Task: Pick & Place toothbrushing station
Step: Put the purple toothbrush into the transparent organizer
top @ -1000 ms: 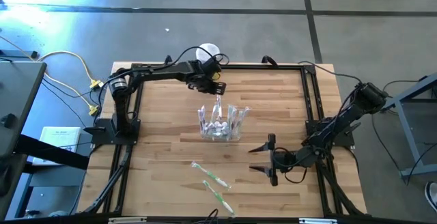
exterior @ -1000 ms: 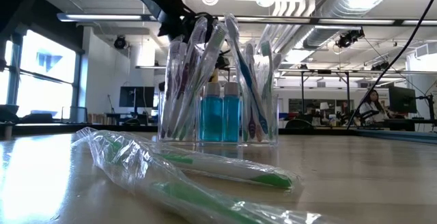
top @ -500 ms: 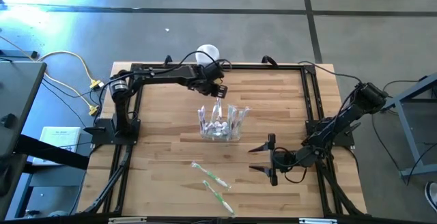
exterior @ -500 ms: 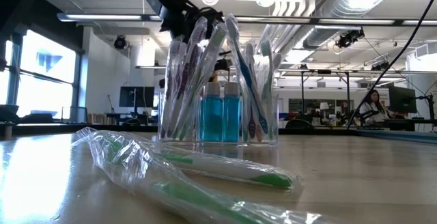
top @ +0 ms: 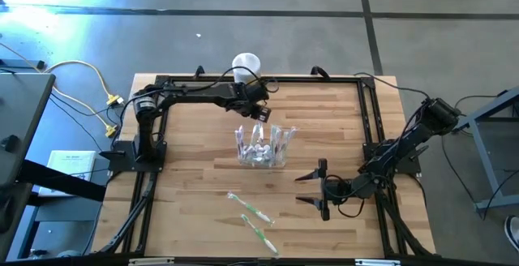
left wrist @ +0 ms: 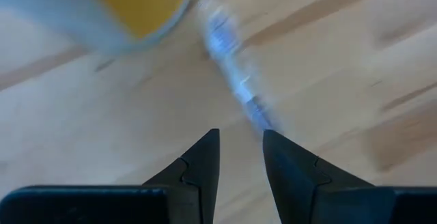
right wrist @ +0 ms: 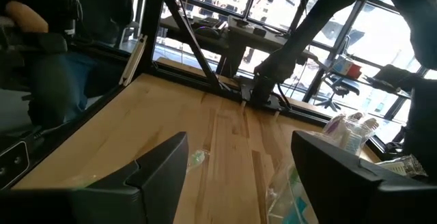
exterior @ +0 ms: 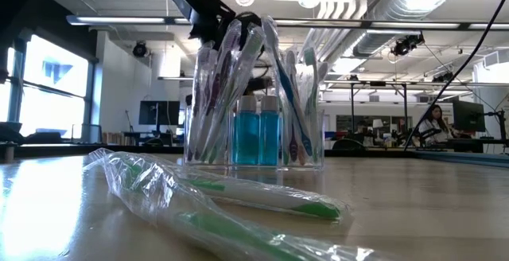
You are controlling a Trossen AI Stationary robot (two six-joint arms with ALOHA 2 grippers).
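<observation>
The left hand (top: 261, 113) has edged rightward behind the station (top: 263, 145), fingers narrowly parted and empty, a wrapped toothbrush (left wrist: 235, 67) beyond their tips. The station stands mid-tabletop (top: 324, 120). The right hand (top: 319, 188) waits partly open nearby.

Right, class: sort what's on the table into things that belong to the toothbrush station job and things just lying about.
Belongs to the job:
station
left hand, at the station's far edge

Lying about:
wrapped toothbrushes at the front
canister at the far edge
right hand, parked open
</observation>
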